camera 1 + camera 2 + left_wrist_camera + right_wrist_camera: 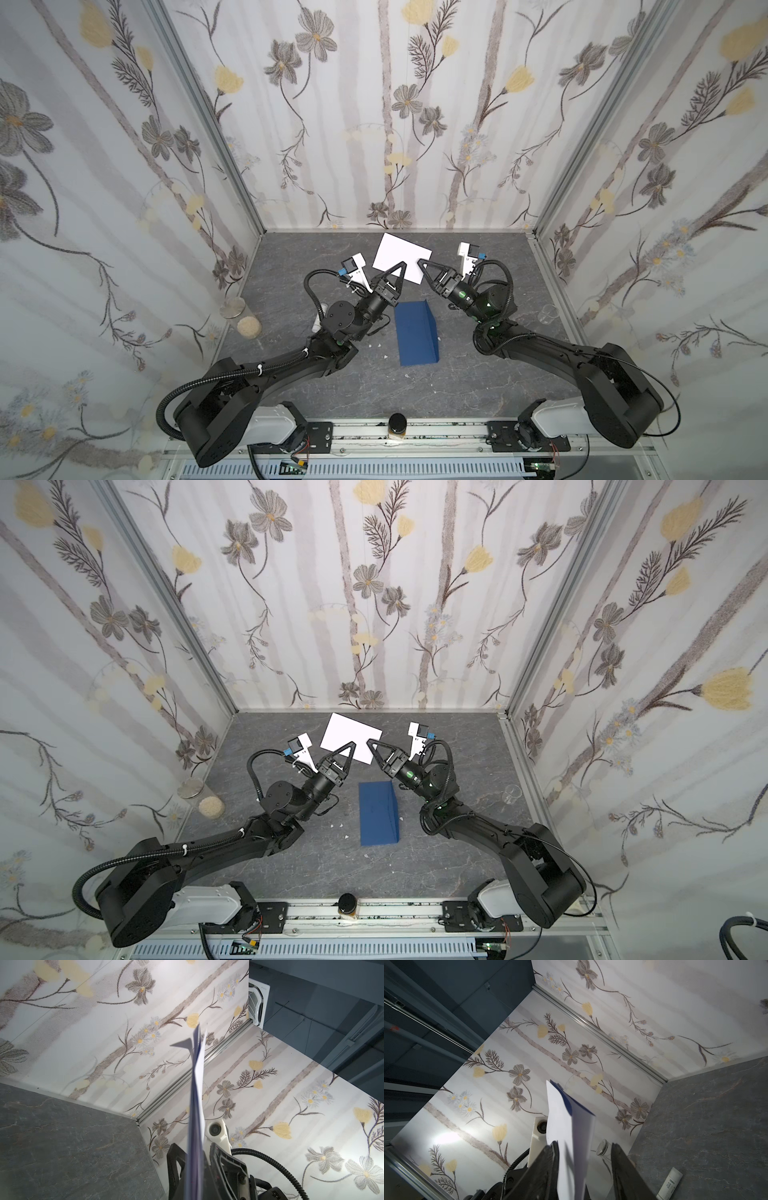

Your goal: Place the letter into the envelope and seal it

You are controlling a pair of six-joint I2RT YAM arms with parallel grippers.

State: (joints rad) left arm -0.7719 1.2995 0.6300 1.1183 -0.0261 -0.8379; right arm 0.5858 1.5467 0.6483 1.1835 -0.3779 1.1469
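- Letter [402, 257]: raised over the rear middle of the tabletop [291, 257]. Its near edge sits between the fingers of the left gripper [402, 264] and of the right gripper [422, 262], which reach it from either side.
- Envelope [417, 332]: flat on the tabletop, in front of the letter, between the two arms.
- Jar [240, 318]: on the tabletop by the left wall.
- Beaker [548, 318]: on the tabletop by the right wall.
- Tube [669, 1183]: flat on the tabletop, left of the envelope.
- Bottle [397, 424]: on the front rail, at its middle.

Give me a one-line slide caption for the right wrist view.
The right gripper, jaws apart, straddles the white letter; a white glue stick lies on the grey table nearby.
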